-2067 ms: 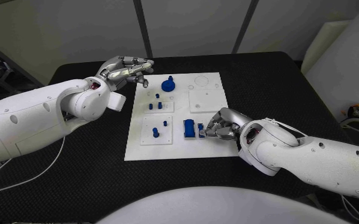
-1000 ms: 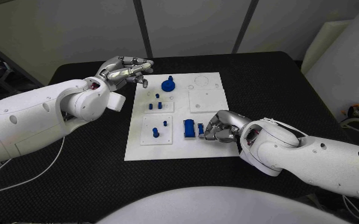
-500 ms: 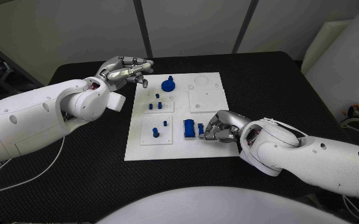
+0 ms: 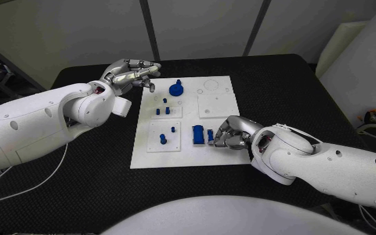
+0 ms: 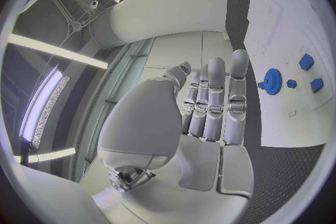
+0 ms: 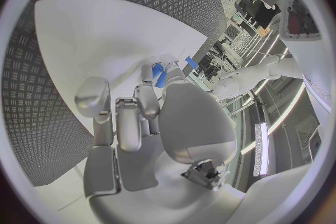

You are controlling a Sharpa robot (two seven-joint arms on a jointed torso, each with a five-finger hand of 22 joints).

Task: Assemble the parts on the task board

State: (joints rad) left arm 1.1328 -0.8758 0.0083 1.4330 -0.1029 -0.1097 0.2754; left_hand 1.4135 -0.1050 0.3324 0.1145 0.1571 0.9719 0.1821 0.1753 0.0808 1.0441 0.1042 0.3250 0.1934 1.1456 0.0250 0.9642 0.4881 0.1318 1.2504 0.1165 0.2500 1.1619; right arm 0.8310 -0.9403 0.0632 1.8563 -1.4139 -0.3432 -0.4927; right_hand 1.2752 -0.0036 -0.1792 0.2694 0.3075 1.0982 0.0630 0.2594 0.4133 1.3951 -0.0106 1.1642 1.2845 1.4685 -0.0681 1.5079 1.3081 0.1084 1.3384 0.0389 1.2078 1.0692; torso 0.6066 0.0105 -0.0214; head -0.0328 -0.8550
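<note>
White and rectangular, the task board [image 4: 218, 156] is lying in the middle of a black table [image 4: 290, 82], with small blue parts sitting on it. A blue gear-shaped part [image 4: 177, 88] is standing near the board's far edge, short blue pegs [image 4: 162, 110] are rising from a raised square below it, and more pegs [image 4: 163, 137] are standing in a second square nearer the robot. A blue rectangular block [image 4: 198, 135] is lying just right of that square. The right hand [image 4: 229, 133] is reaching in over the board's right edge, its fingers curling down on a small blue piece [image 4: 210, 135] beside the block — whether they are truly gripping it, I cannot tell. The left hand [image 4: 131, 74] is hovering above the table just off the board's far left corner, fingers loosely bent and apart, holding nothing — the left wrist view is showing its fingers [image 5: 213, 103] side by side.
</note>
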